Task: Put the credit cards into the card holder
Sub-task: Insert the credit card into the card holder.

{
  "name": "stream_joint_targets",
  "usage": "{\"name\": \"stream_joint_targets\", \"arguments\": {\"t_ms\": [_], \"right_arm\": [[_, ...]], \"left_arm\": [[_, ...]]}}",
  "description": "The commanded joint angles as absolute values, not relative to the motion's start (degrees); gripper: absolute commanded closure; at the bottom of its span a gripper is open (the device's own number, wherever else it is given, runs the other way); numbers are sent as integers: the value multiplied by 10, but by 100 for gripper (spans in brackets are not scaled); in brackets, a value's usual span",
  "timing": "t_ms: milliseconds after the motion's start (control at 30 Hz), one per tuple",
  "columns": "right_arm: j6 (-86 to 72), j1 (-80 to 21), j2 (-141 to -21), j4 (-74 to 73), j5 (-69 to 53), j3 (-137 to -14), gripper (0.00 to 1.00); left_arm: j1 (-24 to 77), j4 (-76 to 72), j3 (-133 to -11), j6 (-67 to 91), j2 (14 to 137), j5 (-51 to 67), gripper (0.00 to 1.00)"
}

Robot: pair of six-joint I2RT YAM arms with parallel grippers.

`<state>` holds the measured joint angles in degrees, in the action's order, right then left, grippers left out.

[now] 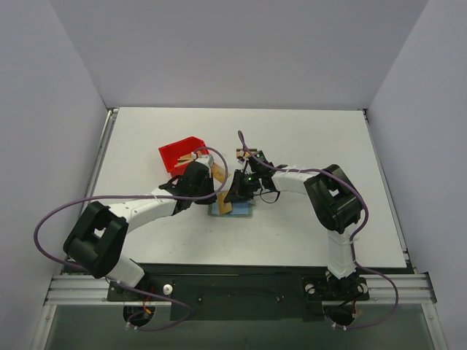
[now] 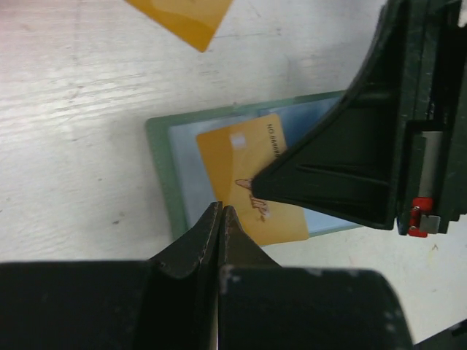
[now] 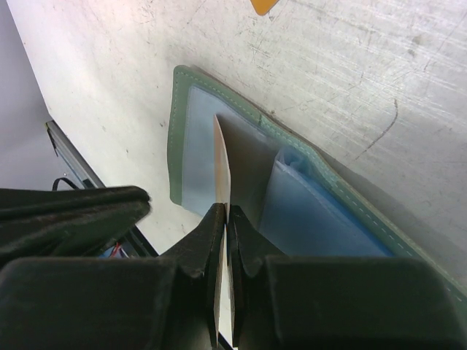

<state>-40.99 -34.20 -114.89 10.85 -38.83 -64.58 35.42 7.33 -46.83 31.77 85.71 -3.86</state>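
The card holder [image 1: 239, 213] [image 2: 162, 169] [image 3: 176, 138] lies open on the table, light blue pockets up. My right gripper [image 1: 233, 194] [image 3: 227, 210] is shut on a gold credit card [image 2: 237, 171] [image 3: 222, 157], held on edge and tilted over the holder's inside. The card's lower end is at the left pocket. My left gripper [image 1: 210, 195] [image 2: 221, 209] is shut with nothing in it. Its tips are at the holder's near edge, just beside the held card. Another credit card [image 1: 217, 172] [image 2: 182, 18] [image 3: 263, 6] lies loose on the table beyond the holder.
A red plastic bin [image 1: 177, 152] stands behind my left gripper, with tan pieces at its right rim. A small dark and tan object [image 1: 241, 153] lies behind the right gripper. White walls close the table on three sides.
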Motion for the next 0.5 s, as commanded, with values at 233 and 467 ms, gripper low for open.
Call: {"name": "stream_joint_targets", "arguments": {"t_ms": [233,467], "right_arm": [[-395,-341,-1121,71,-379,-642,100],[-433,-324,-1084,125,-388,-603,100]], "left_arm": [[359,-5,-441,315,925,13,100],[360,-1,-432,330,929,-19,100]]}}
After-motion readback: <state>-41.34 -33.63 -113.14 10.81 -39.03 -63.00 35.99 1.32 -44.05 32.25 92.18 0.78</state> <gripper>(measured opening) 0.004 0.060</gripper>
